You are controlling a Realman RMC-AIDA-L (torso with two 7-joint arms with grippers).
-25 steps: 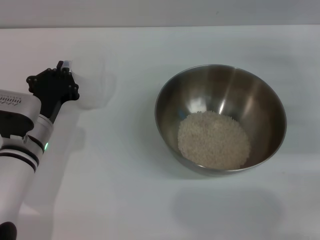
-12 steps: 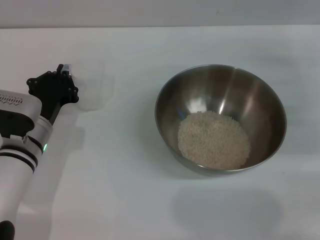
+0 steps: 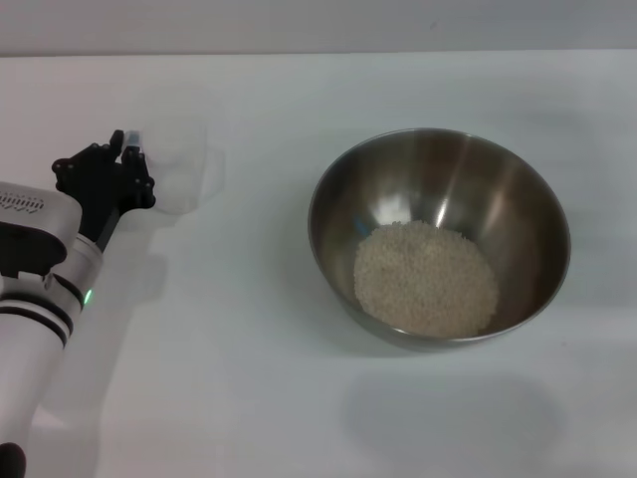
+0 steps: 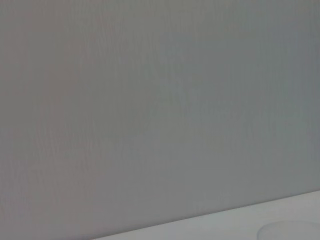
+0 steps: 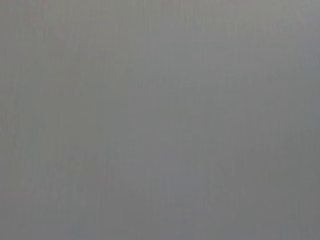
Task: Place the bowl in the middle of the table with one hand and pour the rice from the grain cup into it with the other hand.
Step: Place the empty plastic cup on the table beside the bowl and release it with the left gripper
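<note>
The steel bowl (image 3: 439, 237) stands on the white table (image 3: 249, 378), right of the middle, with a heap of rice (image 3: 426, 278) in its bottom. The frosted grain cup (image 3: 177, 171) is upright at the far left and looks empty. My left gripper (image 3: 127, 159) is at the cup's left side, starting to open on its handle side. In the left wrist view only a faint curved rim (image 4: 290, 231) of the cup shows, on a white strip of table. The right gripper is out of view, and its wrist view shows plain grey.
A grey wall (image 3: 318, 25) runs behind the table's far edge. My left arm (image 3: 45, 289) lies over the table's front left corner.
The left gripper has moved slightly down with the grain cup. The bowl and rice have not moved.
</note>
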